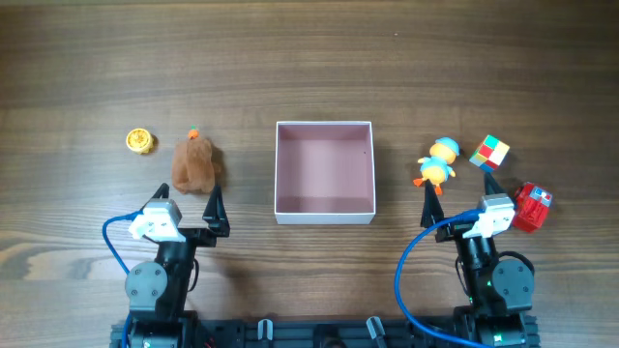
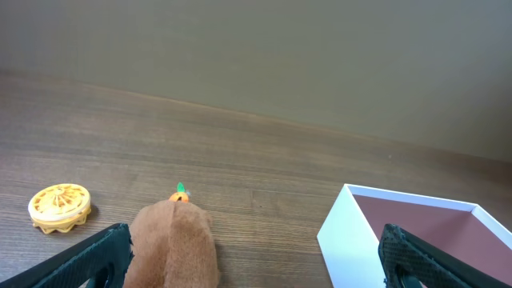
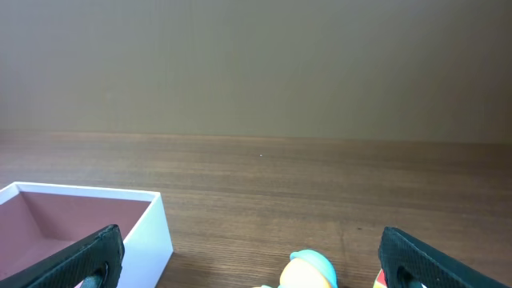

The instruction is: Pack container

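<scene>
Left end effector [image 1: 188,196] and right end effector [image 1: 458,188] gape apart before us; the square white-walled, pink-lined container [image 1: 324,218] sits between, open wooden bench [image 1: 319,58] beyond.

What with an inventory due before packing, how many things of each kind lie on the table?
Container: 1
Brown plush toy: 1
Yellow disc: 1
Duck figure: 1
Multicoloured cube: 1
Red toy: 1
Total: 6

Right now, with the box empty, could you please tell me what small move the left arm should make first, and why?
Probably ease the left tool forward and down over the brown plush toy: its jaws stand open, the plush lies just ahead of them, and the container close by holds nothing yet.
</scene>
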You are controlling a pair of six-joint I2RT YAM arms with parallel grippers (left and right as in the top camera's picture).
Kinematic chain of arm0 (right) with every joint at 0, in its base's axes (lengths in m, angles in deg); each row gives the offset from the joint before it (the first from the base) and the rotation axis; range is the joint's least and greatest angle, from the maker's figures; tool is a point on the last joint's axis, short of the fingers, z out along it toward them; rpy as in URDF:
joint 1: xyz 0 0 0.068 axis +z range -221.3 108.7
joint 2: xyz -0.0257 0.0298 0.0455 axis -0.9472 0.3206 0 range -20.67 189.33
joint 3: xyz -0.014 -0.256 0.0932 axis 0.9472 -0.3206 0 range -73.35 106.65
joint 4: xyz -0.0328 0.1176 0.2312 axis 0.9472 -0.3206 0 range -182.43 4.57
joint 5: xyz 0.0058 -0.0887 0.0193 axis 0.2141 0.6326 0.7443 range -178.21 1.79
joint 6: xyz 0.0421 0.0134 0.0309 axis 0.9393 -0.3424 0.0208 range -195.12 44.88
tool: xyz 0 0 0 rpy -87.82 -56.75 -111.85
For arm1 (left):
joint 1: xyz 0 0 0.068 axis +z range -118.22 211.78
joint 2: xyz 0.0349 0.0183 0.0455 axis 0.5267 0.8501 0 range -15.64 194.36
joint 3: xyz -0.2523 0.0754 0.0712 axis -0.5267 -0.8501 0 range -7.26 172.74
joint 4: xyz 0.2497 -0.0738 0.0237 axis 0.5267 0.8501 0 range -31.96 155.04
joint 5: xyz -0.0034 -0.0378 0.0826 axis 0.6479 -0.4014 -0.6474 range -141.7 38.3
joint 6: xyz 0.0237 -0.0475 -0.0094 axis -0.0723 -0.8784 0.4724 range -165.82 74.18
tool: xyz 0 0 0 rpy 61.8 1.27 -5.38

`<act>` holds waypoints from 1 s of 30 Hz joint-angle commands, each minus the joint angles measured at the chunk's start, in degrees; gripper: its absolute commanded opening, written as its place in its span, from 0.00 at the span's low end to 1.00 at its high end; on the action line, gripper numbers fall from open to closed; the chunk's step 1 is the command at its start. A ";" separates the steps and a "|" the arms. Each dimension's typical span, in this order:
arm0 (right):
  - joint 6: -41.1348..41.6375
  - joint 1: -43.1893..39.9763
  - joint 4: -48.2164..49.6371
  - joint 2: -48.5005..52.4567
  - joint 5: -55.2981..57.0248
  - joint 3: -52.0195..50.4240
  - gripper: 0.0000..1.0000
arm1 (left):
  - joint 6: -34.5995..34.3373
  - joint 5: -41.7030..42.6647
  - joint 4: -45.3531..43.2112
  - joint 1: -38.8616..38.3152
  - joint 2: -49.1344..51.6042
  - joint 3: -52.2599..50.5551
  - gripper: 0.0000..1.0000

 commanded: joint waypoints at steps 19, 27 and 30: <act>17.09 0.02 -28.11 14.82 10.82 10.45 1.00 | 0.46 1.05 -0.20 0.39 0.13 -0.57 1.00; 16.96 0.02 -27.98 14.82 12.09 10.45 1.00 | 0.46 1.05 -0.20 0.39 0.13 -0.57 1.00; 17.00 0.02 -27.80 14.82 13.25 10.45 1.00 | 0.46 1.05 -0.20 0.39 0.13 -0.57 1.00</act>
